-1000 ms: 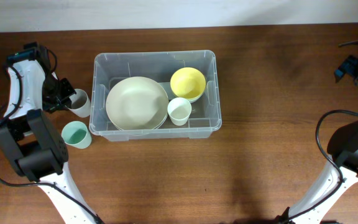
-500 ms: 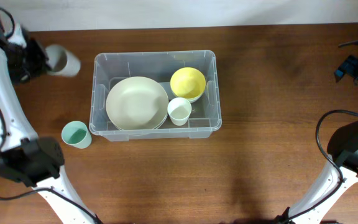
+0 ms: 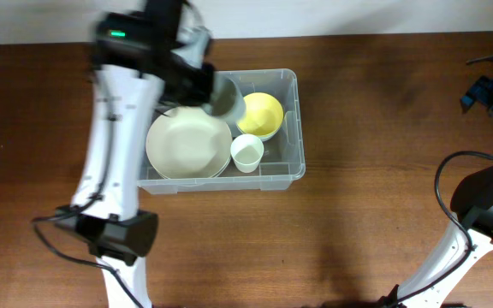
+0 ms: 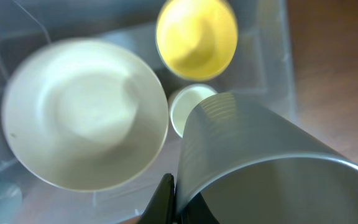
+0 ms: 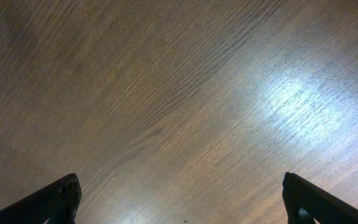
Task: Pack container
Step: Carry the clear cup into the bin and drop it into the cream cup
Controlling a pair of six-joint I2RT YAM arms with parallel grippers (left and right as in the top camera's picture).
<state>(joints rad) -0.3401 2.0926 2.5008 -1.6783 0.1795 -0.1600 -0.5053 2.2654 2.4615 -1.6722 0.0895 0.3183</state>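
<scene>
Container (image 3: 296, 128): large clear plastic tub with a rolled rim, standing open side up on the brown wooden table (image 3: 383, 214), a little left of the middle.

Contents, three items. Cream plate (image 3: 188, 143), lying flat in the left part of the tub. Yellow bowl (image 3: 262, 114), upright in the rear right part. Small white cup (image 3: 246, 152), upright, in front of the bowl and just beside the plate's right edge.

Left gripper (image 3: 202, 85): above the tub's rear edge, jaws clamped on the wall of a grey cup (image 4: 260, 162). That cup hangs tilted over the tub, above the gap between plate and bowl, clear of all three items. One dark finger (image 4: 165, 199) shows against its outer side in the left wrist view.

Right gripper (image 5: 179, 199): jaws spread wide with nothing between them, above bare table wood, well apart from the tub.
</scene>
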